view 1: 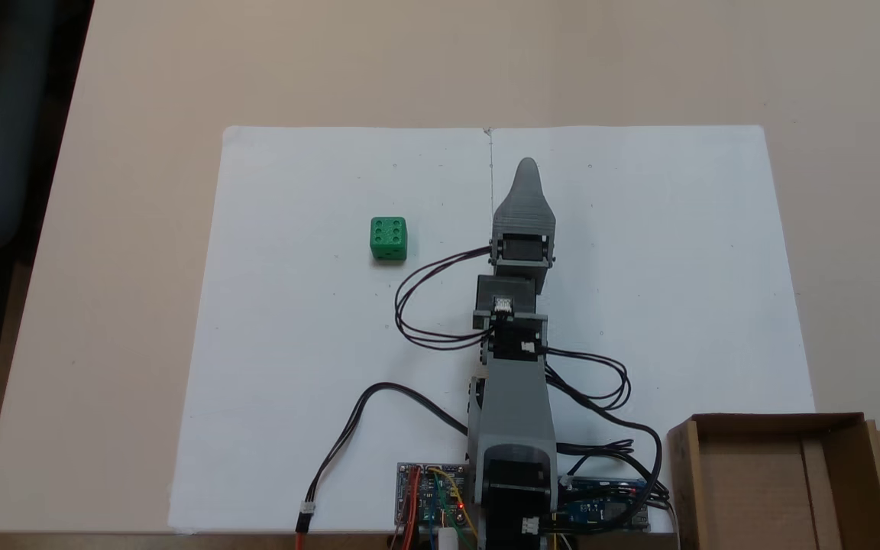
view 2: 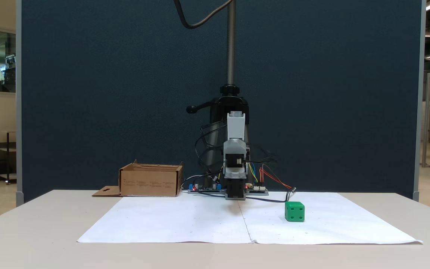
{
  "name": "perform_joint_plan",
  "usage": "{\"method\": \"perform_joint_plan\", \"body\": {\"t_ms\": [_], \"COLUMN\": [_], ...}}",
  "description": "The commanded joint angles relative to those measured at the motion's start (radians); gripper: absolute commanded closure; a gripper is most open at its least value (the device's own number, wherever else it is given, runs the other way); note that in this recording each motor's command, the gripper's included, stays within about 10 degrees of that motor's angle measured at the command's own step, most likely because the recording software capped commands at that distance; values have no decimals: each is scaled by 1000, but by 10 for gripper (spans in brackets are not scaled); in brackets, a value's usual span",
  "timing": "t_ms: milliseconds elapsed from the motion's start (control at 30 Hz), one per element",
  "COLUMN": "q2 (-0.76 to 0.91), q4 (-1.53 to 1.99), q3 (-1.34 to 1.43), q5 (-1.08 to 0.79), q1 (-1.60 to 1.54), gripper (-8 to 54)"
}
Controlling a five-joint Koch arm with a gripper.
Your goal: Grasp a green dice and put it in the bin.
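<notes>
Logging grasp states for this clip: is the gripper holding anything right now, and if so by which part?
Nothing is held. The green dice sits alone on the white paper, well apart from the gripper.

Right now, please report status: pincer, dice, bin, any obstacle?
Pincer raised over the paper, nothing held, jaw state unclear. Green dice on paper, untouched. Bin beside the base. Path unobstructed.

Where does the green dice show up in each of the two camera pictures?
In a fixed view from above: the green dice lies left of centre on the white paper, left of the arm.
In a fixed view from the front: the green dice sits right of centre.
Shared landmark: the paper's centre crease.
</notes>
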Motion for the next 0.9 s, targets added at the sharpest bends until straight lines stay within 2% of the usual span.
{"method": "perform_joint_plan", "body": {"t_ms": [0, 67, 167, 467, 600, 867], "q2": [92, 92, 92, 2, -14, -115], "q4": [161, 290, 491, 1073, 1307, 1738], "q3": [-91, -179, -316, -692, -830, -1109], "q5": [-61, -46, 81, 115, 186, 413], "q1": [-38, -49, -54, -58, -77, -172], "gripper": [32, 32, 32, 23, 22, 18]}}
